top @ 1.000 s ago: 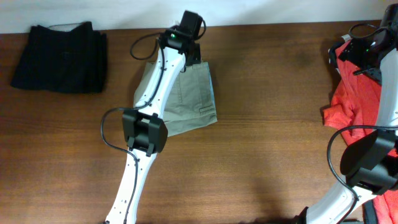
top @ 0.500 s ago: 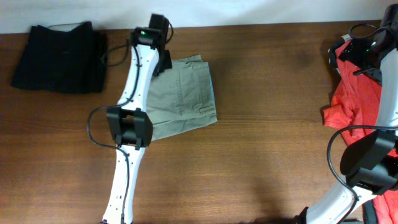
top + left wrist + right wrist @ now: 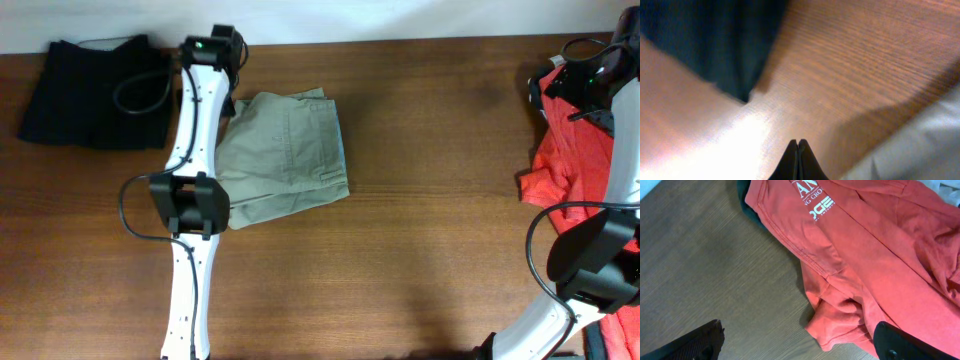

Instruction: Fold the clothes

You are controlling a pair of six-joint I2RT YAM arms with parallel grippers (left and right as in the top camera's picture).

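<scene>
Khaki shorts (image 3: 285,150) lie folded at the far left-middle of the table (image 3: 430,250), with the black garment (image 3: 95,90) at far left. Your left gripper (image 3: 798,145) is pinched closed and empty over the bare wood between them. Your right gripper (image 3: 797,326) gapes wide and empty above the red T-shirt (image 3: 865,255) at far right.

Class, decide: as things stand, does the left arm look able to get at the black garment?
Probably yes: the left arm's fingers hang just beside the black garment, with only bare table between them.
</scene>
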